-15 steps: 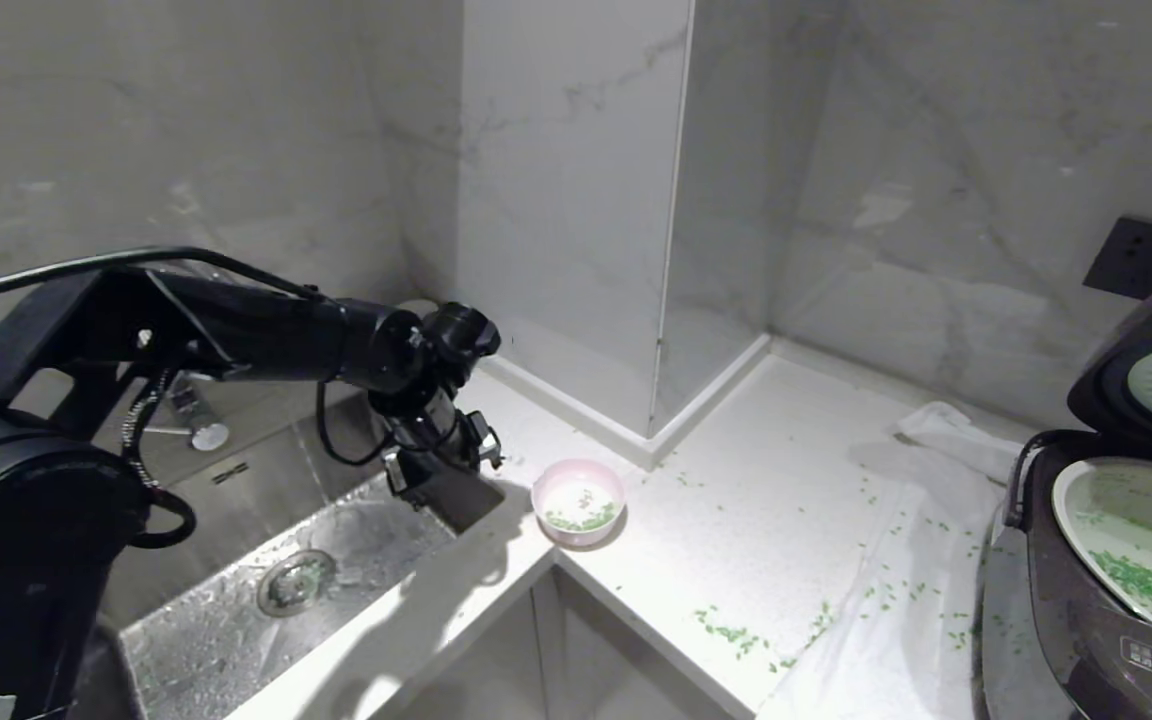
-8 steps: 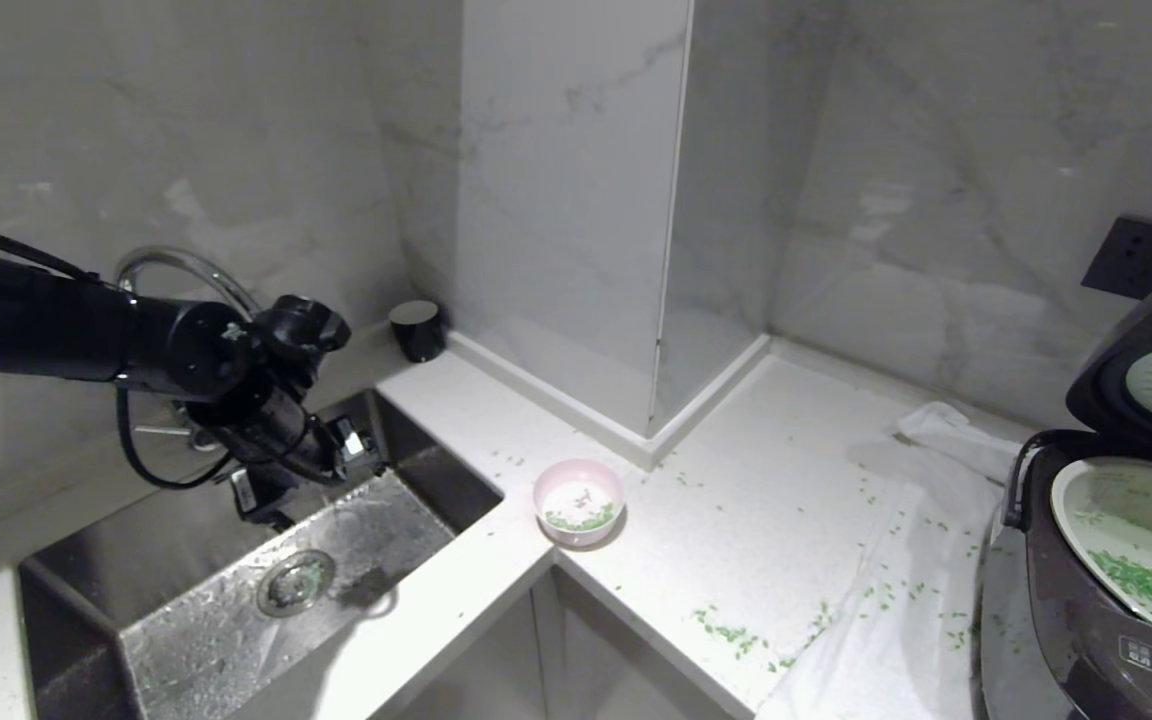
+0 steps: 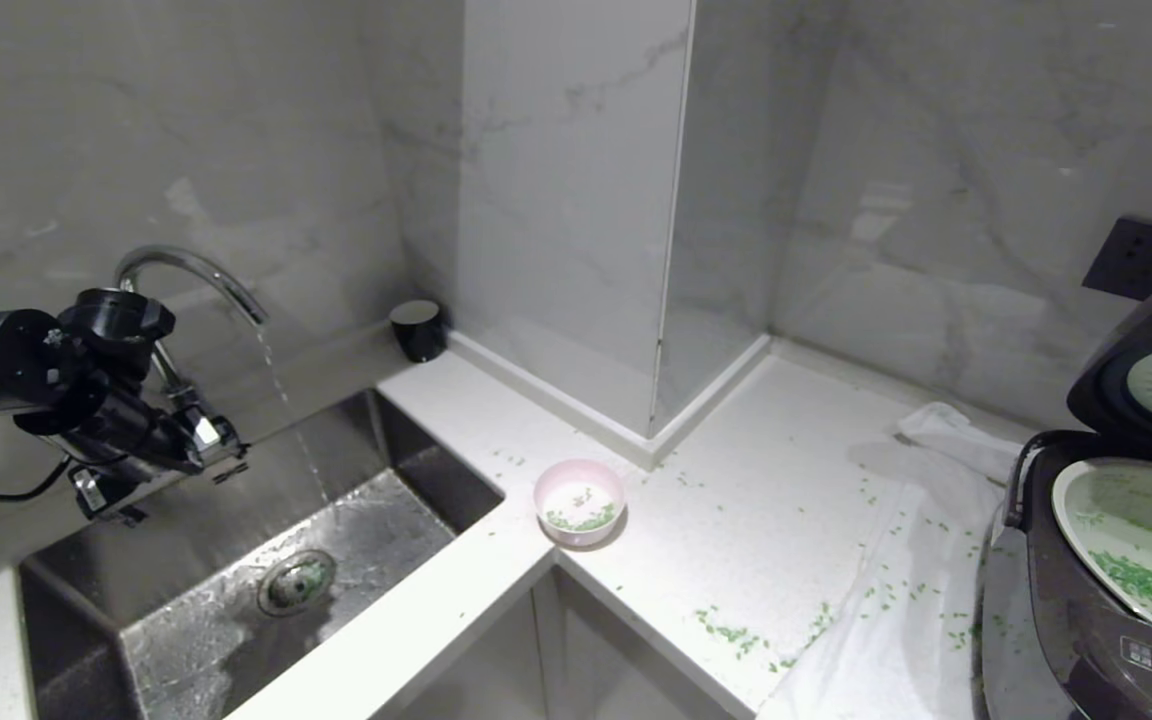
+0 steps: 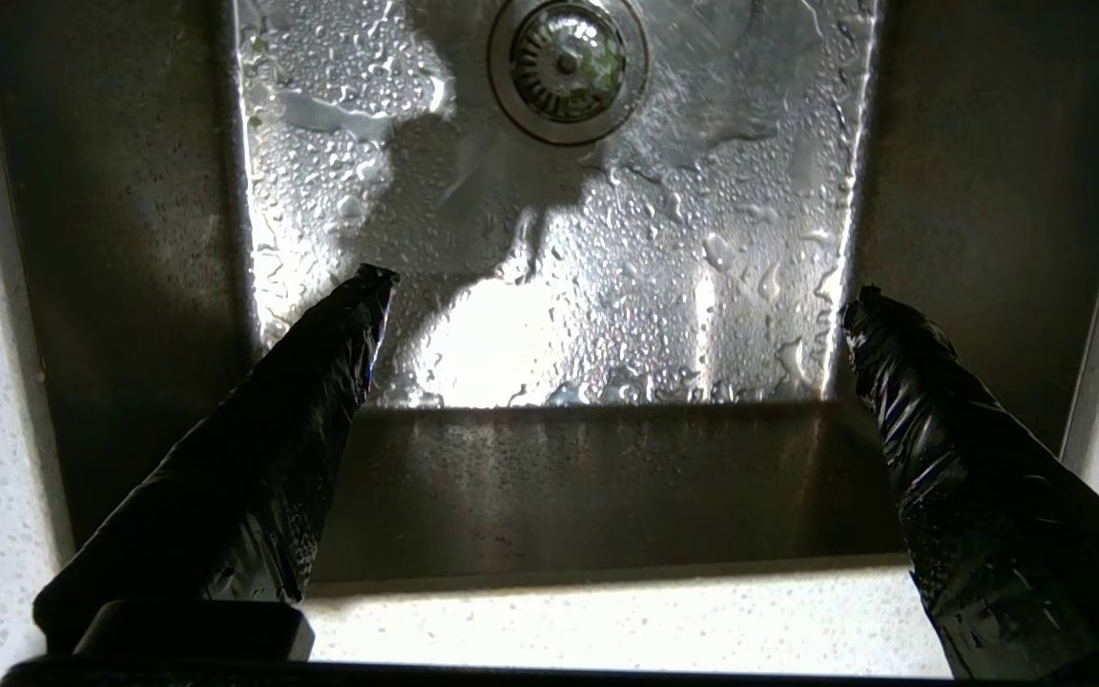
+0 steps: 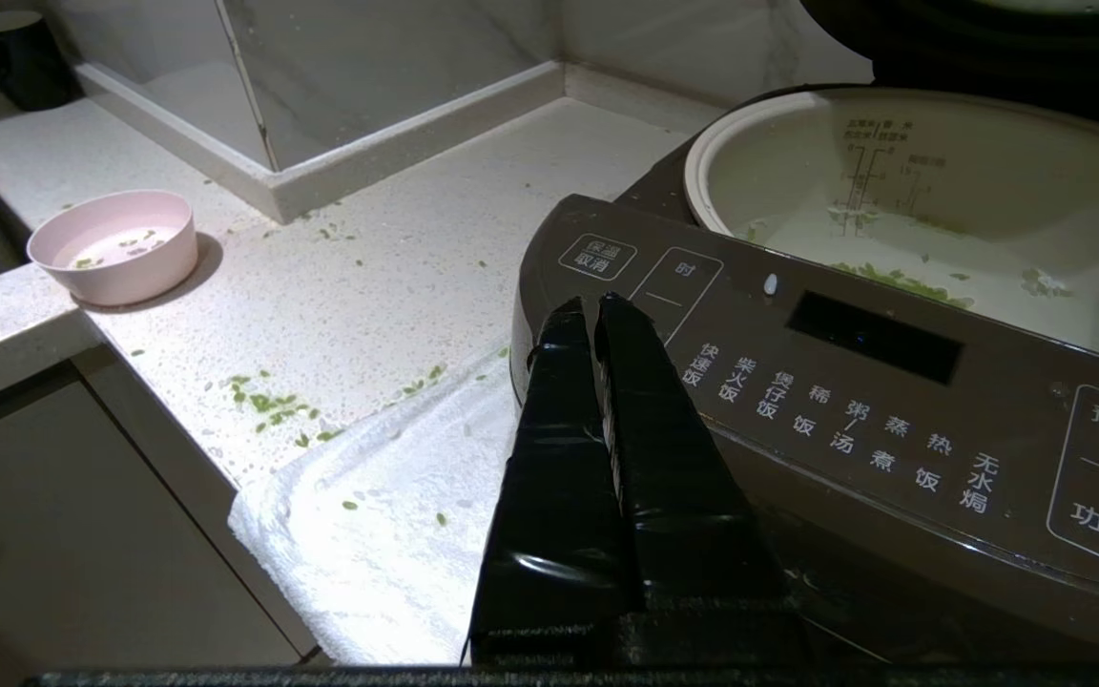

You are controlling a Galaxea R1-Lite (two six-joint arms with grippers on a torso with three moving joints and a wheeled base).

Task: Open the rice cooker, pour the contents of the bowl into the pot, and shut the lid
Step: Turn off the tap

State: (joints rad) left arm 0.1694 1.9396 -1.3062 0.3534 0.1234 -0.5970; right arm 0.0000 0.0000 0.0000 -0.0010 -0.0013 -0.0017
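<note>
Hovering my left pincer [image 3: 151, 470], fingers spread apart, over the wet sink [image 3: 356, 520], I risk leaving the lid [image 3: 1151, 370] open.

The rice cooker [image 5: 826, 382] carries white Chinese characters on its front panel [image 5: 893, 401] — boxed buttons reading 保温/取消, 时, 预约 and 功能, and a row of programme names: 快速饭, 柴火饭, 煲仔饭, 稀饭, 粥/汤, 蒸煮, 热饭, 无水焗. Inside the pot [image 5: 941, 181] stand printed level scales — their characters too small to read.
</note>
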